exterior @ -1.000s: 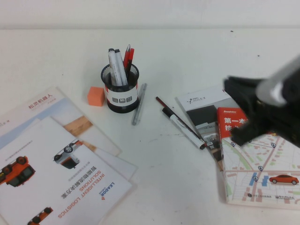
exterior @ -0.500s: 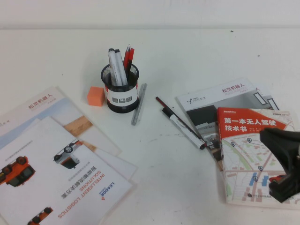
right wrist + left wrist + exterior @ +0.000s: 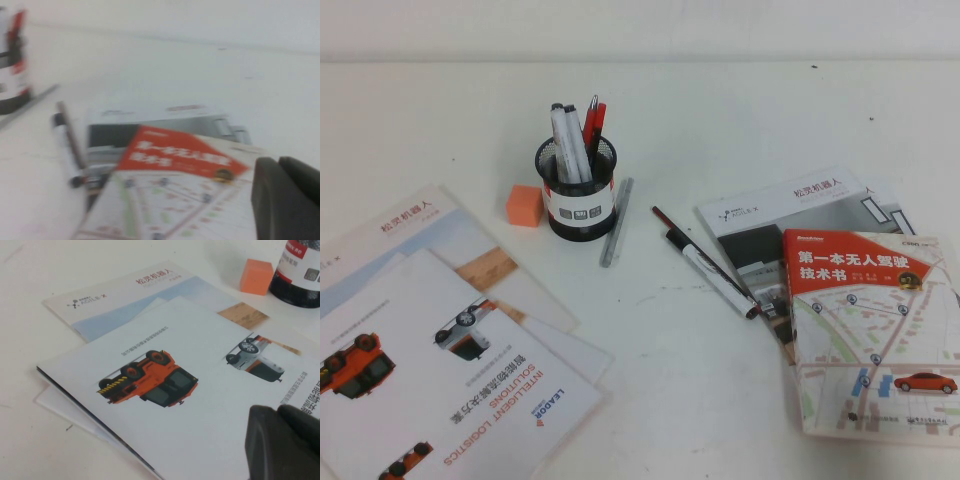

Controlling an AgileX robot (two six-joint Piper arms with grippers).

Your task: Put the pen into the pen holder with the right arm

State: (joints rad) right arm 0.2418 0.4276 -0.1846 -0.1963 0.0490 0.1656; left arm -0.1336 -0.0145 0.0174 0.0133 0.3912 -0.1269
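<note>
The left claw hangs low over the brochures, fingers pressed together. In the holder the pen stands upright – job looks done. Further right, the right claw is drawing back from the red book (grip state I cannot tell) – parking seems all that's left.

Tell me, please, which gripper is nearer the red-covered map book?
Right. The right gripper is right by the red-covered map book; the left gripper is over the glossy truck brochures, across the table.
</note>
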